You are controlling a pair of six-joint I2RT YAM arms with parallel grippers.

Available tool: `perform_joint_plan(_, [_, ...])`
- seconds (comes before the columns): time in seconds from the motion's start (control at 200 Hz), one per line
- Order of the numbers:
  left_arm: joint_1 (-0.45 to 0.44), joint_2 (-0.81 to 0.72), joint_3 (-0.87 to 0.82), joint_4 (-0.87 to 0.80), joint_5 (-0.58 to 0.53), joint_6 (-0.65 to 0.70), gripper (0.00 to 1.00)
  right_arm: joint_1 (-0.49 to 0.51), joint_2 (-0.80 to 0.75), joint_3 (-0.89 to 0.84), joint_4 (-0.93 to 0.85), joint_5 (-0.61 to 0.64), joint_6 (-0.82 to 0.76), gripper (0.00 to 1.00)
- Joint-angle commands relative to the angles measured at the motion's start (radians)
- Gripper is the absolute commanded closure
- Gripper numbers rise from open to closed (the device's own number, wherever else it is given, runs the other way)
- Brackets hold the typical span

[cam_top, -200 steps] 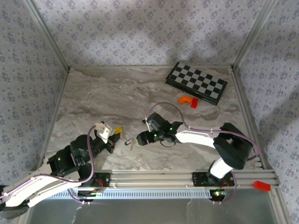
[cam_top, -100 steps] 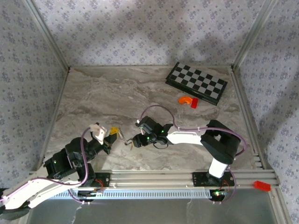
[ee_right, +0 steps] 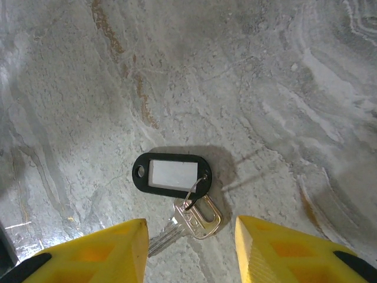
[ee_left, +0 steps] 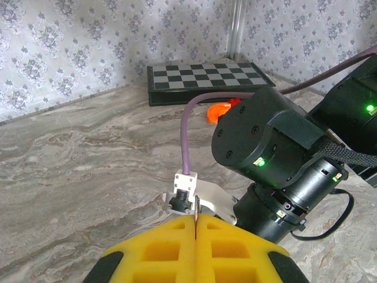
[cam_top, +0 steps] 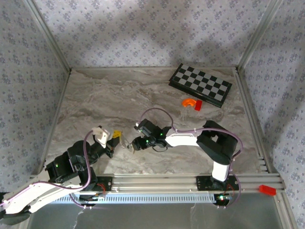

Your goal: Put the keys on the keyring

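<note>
From above, the left gripper point(cam_top: 117, 138) and right gripper point(cam_top: 133, 144) point at each other, tips close, toward 7 o'clock on the table point(cam_top: 95, 105). A chessboard point(cam_top: 200, 84) lies at 1 o'clock, with an orange curved piece point(cam_top: 188, 101) just beside its near edge.

In the left wrist view, the left jaws are pressed together. A thin metal sliver stands upright in their seam, probably the keyring point(ee_left: 196, 210) seen edge-on.

In the right wrist view, the right jaws stand spread. The keys point(ee_right: 171, 174) lie flat on the table between them, the dark tag at 12 o'clock and the silver blade pointing toward 8 o'clock.
</note>
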Motion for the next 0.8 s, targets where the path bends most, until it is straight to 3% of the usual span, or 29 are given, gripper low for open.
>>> perform_joint_plan(0.0, [-0.007, -0.017, -0.003, 0.049, 0.000, -0.001, 1.00, 0.005, 0.026, 0.025, 0.022, -0.018, 0.019, 0.56])
perform_joint_plan(0.795, [-0.006, -0.013, -0.010, 0.066, 0.015, -0.005, 1.00, 0.002, 0.084, 0.052, 0.032, -0.008, 0.011, 0.72])
